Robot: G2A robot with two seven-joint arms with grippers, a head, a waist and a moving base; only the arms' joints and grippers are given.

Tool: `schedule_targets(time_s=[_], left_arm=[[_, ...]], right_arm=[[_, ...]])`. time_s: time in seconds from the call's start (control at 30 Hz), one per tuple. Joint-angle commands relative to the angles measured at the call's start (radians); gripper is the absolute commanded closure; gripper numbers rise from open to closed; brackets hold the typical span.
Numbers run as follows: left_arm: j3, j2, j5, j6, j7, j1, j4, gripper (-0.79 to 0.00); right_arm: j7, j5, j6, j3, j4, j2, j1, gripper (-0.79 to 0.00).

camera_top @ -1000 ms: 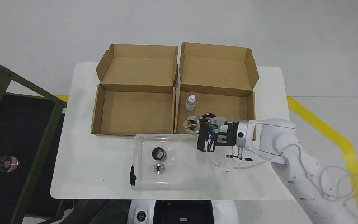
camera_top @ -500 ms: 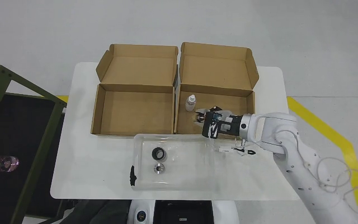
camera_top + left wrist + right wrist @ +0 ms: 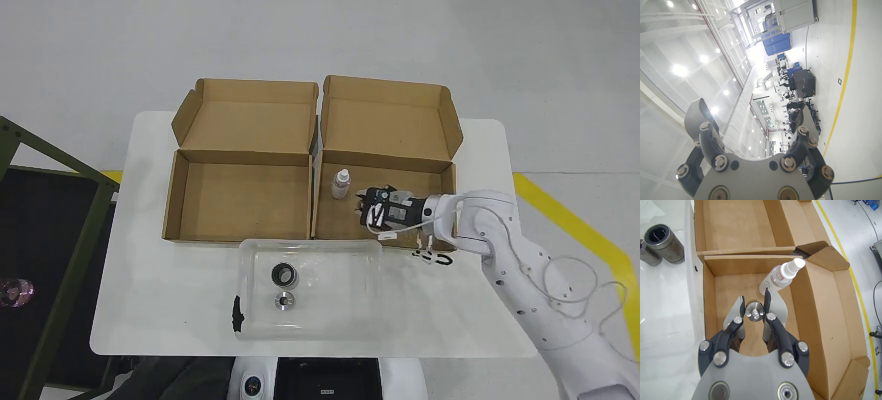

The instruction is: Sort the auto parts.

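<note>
Steel cylinder (image 3: 754, 313), one auto part of three, sits clamped in our right tool (image 3: 754, 299) over the right cardboard box (image 3: 819, 313), while we judge the linear bearing (image 3: 664, 245) and second cylinder (image 3: 648, 255) in the clear tray (image 3: 340, 290) yet to sort.

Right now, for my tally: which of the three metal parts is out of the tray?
The small part in the right gripper, over the box with the bottle; the bearing and plug stand in the tray.

On the desk (image 3: 150, 300), left box (image 3: 240, 200) beside right box (image 3: 400, 186), far; tray (image 3: 330, 310) near; bottle (image 3: 341, 183) in right box.
</note>
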Motion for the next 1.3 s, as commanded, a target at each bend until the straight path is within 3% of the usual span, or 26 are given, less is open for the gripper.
schedule_targets(time_s=[0.0, 0.37, 0.7, 0.8, 0.9, 1.1, 1.27], left_arm=[[0.000, 0.000, 0.000, 0.000, 0.000, 0.000, 0.000, -0.785], [0.000, 0.000, 0.000, 0.000, 0.000, 0.000, 0.000, -0.785], [0.000, 0.000, 0.000, 0.000, 0.000, 0.000, 0.000, -0.785], [0.000, 0.000, 0.000, 0.000, 0.000, 0.000, 0.000, -0.785], [0.000, 0.000, 0.000, 0.000, 0.000, 0.000, 0.000, -0.785], [0.000, 0.000, 0.000, 0.000, 0.000, 0.000, 0.000, -0.785], [0.000, 0.000, 0.000, 0.000, 0.000, 0.000, 0.000, -0.785]], right_arm=[[-0.001, -0.007, 0.001, -0.011, 0.019, -0.003, 0.015, 0.000], [-0.005, -0.066, -0.031, -0.093, 0.184, -0.032, 0.141, 0.000], [-0.011, -0.087, -0.031, -0.141, 0.283, -0.052, 0.194, 0.000], [-0.014, -0.088, -0.029, -0.150, 0.295, -0.056, 0.199, -0.175], [-0.019, -0.079, -0.024, -0.152, 0.299, -0.060, 0.201, -0.296], [-0.030, -0.033, 0.005, -0.114, 0.261, -0.055, 0.178, -0.388], [-0.039, 0.005, 0.010, -0.040, 0.182, -0.037, 0.138, -0.385]])
